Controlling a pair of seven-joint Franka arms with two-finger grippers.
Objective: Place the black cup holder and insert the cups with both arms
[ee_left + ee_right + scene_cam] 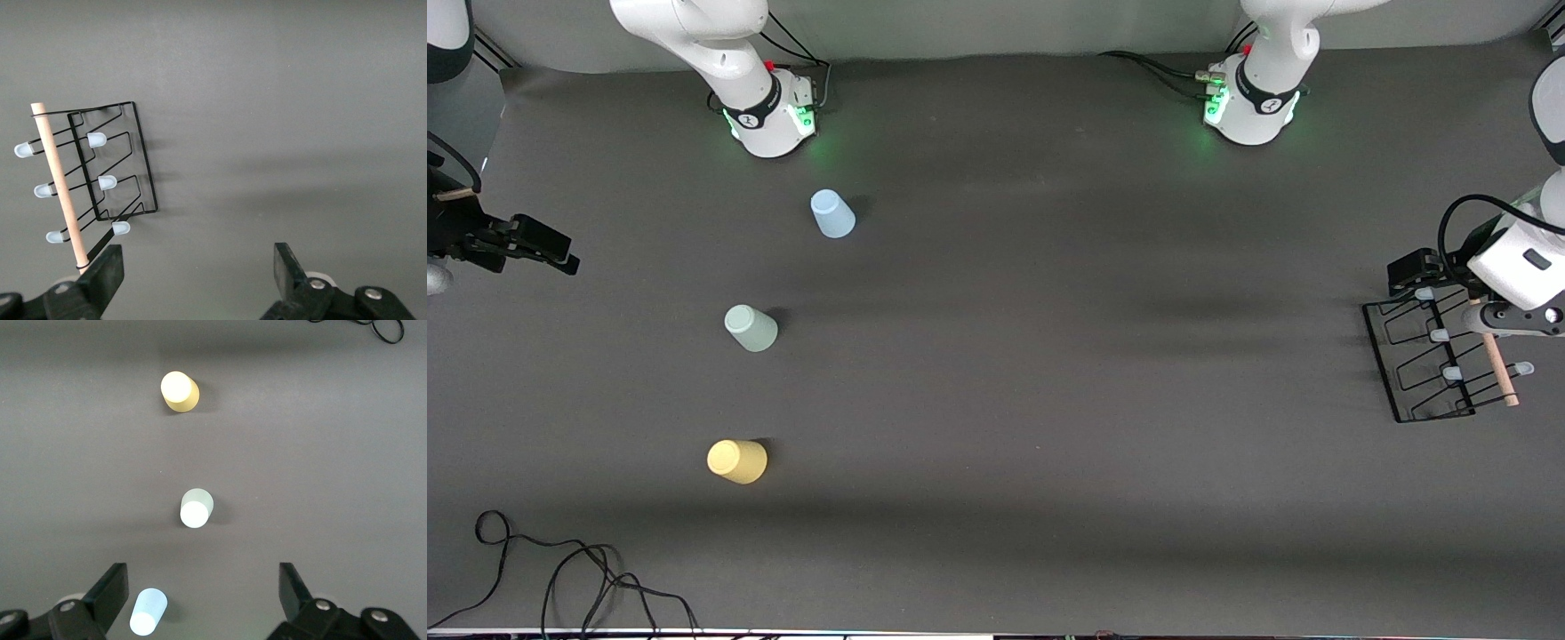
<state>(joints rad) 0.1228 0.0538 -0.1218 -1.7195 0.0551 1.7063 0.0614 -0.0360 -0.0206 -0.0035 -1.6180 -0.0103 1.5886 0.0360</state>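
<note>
Black cup holder just beside spread left fingers, untouched

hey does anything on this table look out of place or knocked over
Nothing spilled or damaged. The black cup holder sits at the left arm's end of the table, apart from the three cups, which stand upside down: blue cup, green cup, yellow cup.

The flat table cover is plain dark grey, with no pattern. The small tapered plastic cup is light blue, the second tapered plastic cup is pale green, and the third is yellow. The wire rectangular rack is black, its wooden rod handle light tan, its peg tips pale bluish white.
</note>
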